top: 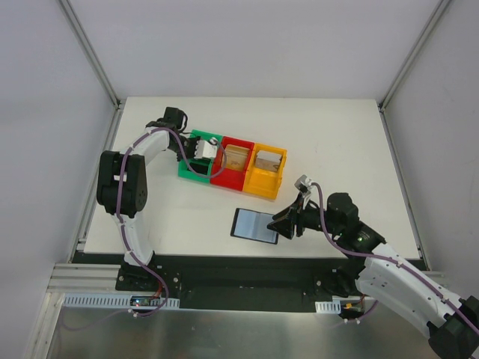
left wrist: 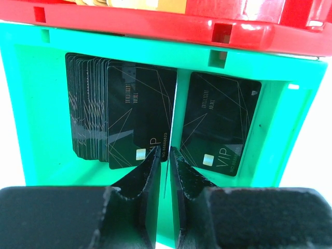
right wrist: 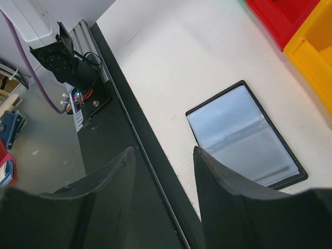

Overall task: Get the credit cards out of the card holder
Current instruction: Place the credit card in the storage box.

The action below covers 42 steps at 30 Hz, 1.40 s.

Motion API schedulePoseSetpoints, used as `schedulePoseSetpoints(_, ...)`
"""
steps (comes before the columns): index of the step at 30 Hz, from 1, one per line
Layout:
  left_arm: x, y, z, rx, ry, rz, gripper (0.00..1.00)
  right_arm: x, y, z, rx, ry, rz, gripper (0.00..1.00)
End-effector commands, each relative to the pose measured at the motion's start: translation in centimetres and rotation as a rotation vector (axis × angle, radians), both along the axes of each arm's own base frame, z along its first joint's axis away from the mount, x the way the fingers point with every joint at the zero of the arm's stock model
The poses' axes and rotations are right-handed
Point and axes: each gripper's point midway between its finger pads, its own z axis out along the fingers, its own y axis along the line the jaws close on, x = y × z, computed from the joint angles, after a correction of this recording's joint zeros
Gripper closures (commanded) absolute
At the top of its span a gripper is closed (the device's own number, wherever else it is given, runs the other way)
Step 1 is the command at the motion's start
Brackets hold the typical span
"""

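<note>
The card holder [top: 254, 225] lies opened flat on the table, its glossy bluish-grey inner face [right wrist: 244, 135] up. Black credit cards lie in the green bin [left wrist: 21, 104]: a fanned stack [left wrist: 93, 109] on the left and a single card [left wrist: 220, 122] on the right. One more card [left wrist: 175, 104] stands edge-on between them. My left gripper [left wrist: 165, 150] reaches down into that bin [top: 193, 173]. Its jaws are a narrow gap apart on either side of the edge-on card, and neither pad presses it. My right gripper [top: 288, 222] hovers open and empty beside the holder's right edge [right wrist: 165, 153].
A red bin [top: 232, 161] and a yellow bin [top: 267, 170] adjoin the green one in a row, each holding tan items. The red bin's rim [left wrist: 155, 26] sits just beyond the green bin. The table's dark front edge [right wrist: 140, 155] runs under my right gripper.
</note>
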Motion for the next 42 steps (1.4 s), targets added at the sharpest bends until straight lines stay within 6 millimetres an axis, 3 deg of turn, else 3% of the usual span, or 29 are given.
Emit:
schedulePoseSetpoints(1, 1.0, -0.8, 2.0, -0.015, -0.047, 0.007, 0.88, 0.3, 0.3, 0.9, 0.028, -0.045, 0.004, 0.49)
schedulePoseSetpoints(4, 1.3, -0.8, 2.1, -0.013, -0.054, 0.013, 0.87, 0.3, 0.4, 1.0, 0.028, -0.045, 0.006, 0.49)
schedulePoseSetpoints(7, 1.5, -0.8, 2.2, -0.006, -0.061, 0.017, 0.78, 0.3, 0.3, 0.9, 0.027, -0.044, 0.006, 0.49)
schedulePoseSetpoints(23, 3.3, -1.0, 4.0, -0.007, -0.120, 0.058, 0.73, 0.2, 0.4, 0.9, 0.027, -0.041, 0.008, 0.48)
schedulePoseSetpoints(27, 3.7, -1.1, 4.8, -0.010, -0.148, 0.063, 0.72, 0.2, 0.4, 0.9, 0.029, -0.039, 0.006, 0.48)
schedulePoseSetpoints(30, 4.1, -1.5, 6.6, -0.034, -0.189, 0.077, 0.71, 0.3, 0.4, 0.9, 0.027, -0.041, 0.005, 0.48)
schedulePoseSetpoints(31, 4.2, -1.7, 7.3, -0.047, -0.204, 0.079, 0.68, 0.3, 0.4, 1.0, 0.030, -0.042, 0.006, 0.48)
schedulePoseSetpoints(33, 4.4, -1.9, 9.1, -0.069, -0.241, 0.094, 0.01, 0.3, 0.4, 1.0, 0.028, -0.041, 0.005, 0.48)
schedulePoseSetpoints(42, 2.8, -4.3, 18.4, -0.219, -0.358, 0.246, 0.01, 0.2, 0.1, 1.8, 0.046, -0.070, -0.002, 0.48)
